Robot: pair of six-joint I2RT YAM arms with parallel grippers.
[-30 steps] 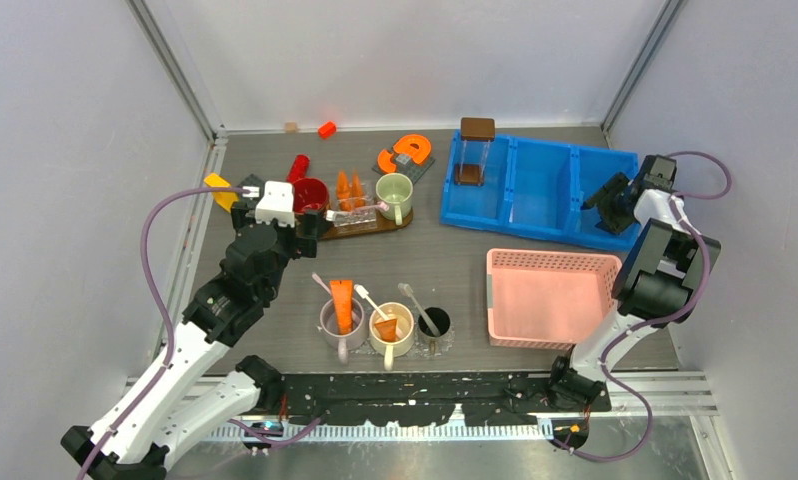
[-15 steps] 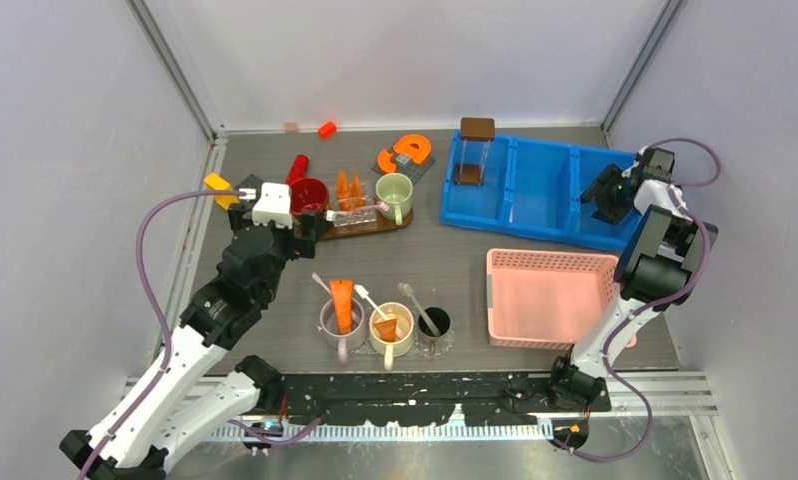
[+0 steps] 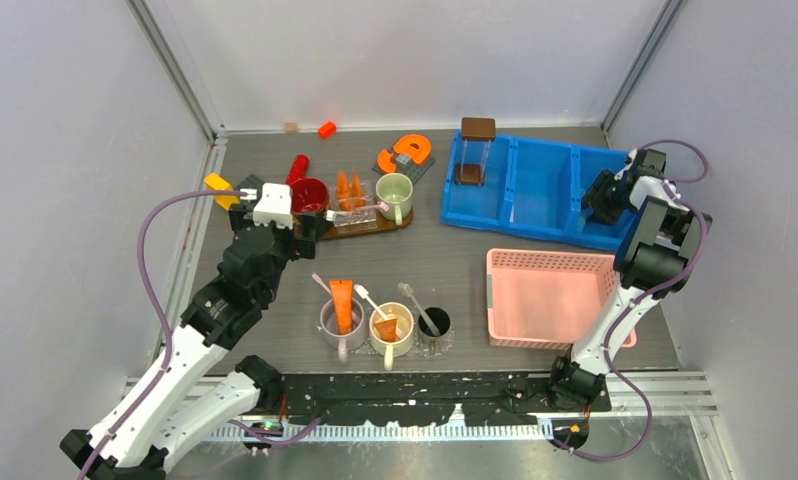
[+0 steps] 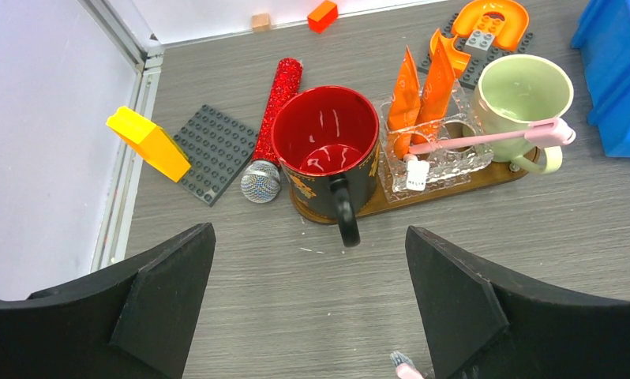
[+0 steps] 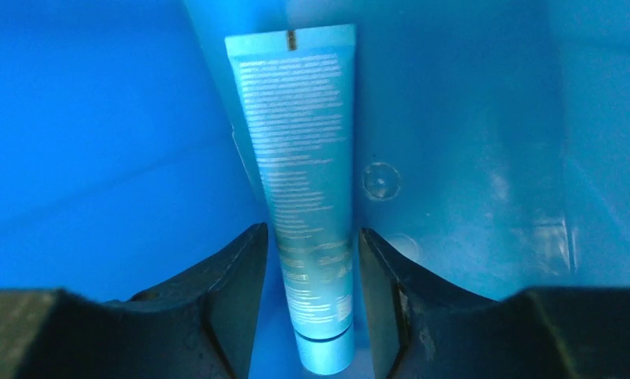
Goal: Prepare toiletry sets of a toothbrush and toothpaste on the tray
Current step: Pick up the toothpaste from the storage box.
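Right claw (image 5: 310, 237) straddles teal tube (image 5: 300, 142) in blue bin (image 5: 99, 118).
Grip uncertain; left claw (image 4: 309, 233) gapes wide near red mug (image 4: 328, 130).

A blue bin (image 3: 540, 185) at the far right of the worktop (image 3: 445, 260) holds a brown-lidded clear jar (image 3: 475, 150) in its left compartment, and a teal tube (image 5: 304, 181) lies flat on its floor. A pink basket (image 3: 550, 300) sits nearer. A yellow block (image 4: 148, 142), a grey studded plate (image 4: 217, 150) and a red glitter microphone (image 4: 280, 95) lie far left.

On the oval wooden tray (image 4: 454, 188), orange toothpaste tubes (image 4: 422, 91) are flanked by a red mug (image 4: 325, 142) left, a green mug (image 4: 525, 91) right.
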